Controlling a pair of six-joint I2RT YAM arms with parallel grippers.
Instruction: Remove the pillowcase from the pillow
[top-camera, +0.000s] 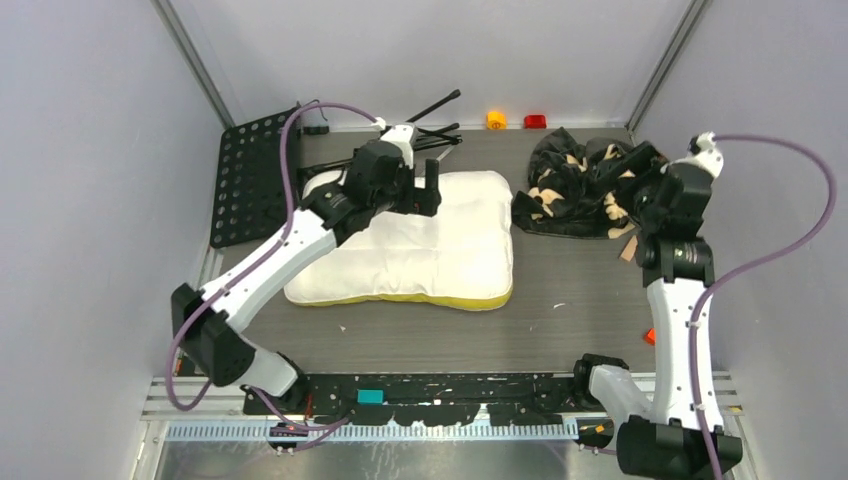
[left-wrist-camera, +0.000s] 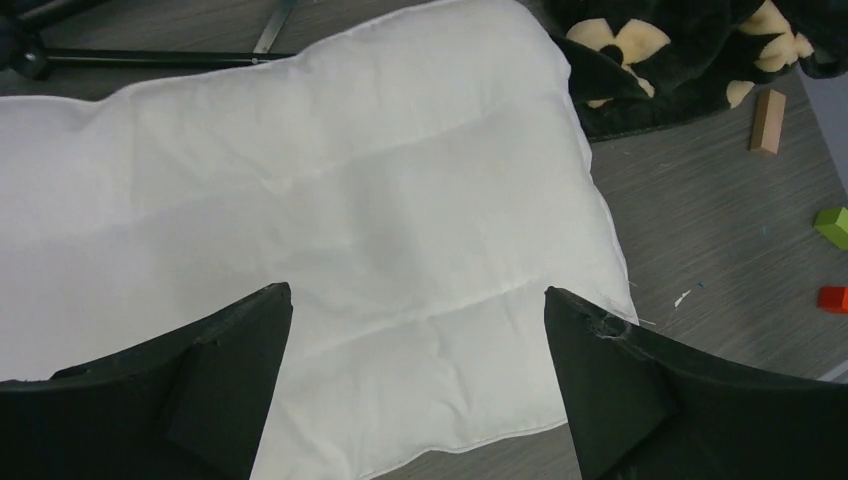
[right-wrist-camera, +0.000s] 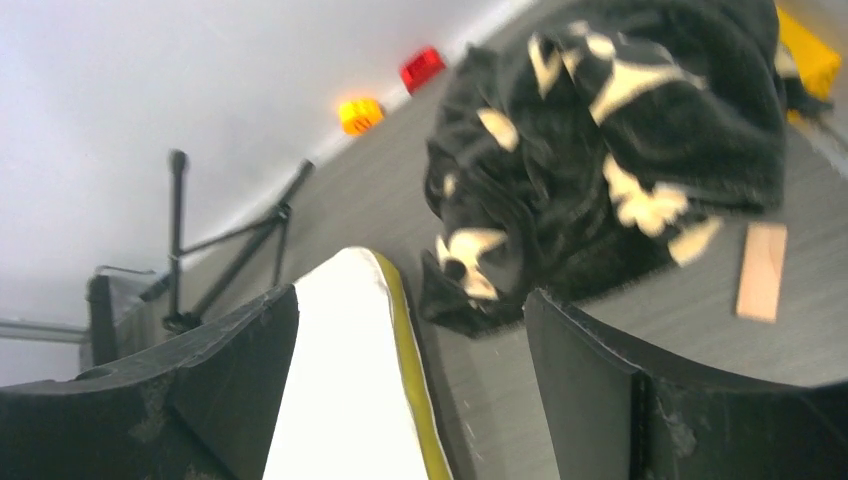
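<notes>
Our left end effector (left-wrist-camera: 415, 300) hangs released, jaws wide, just above the bare pillow (left-wrist-camera: 350, 190). Our right end effector (right-wrist-camera: 410, 300) is also released, seemingly grasping nothing. Just beyond it the pillowcase (right-wrist-camera: 610, 150) lies heaped on the surface (right-wrist-camera: 690, 320), beside the pillow.

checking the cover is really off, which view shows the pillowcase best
Right wrist: the pillowcase lies as a crumpled heap, large in frame, beside the pillow, though slightly blurred. Top external shows it smaller, its right side hidden by the right arm. Left wrist catches only a part at the top edge.
</notes>
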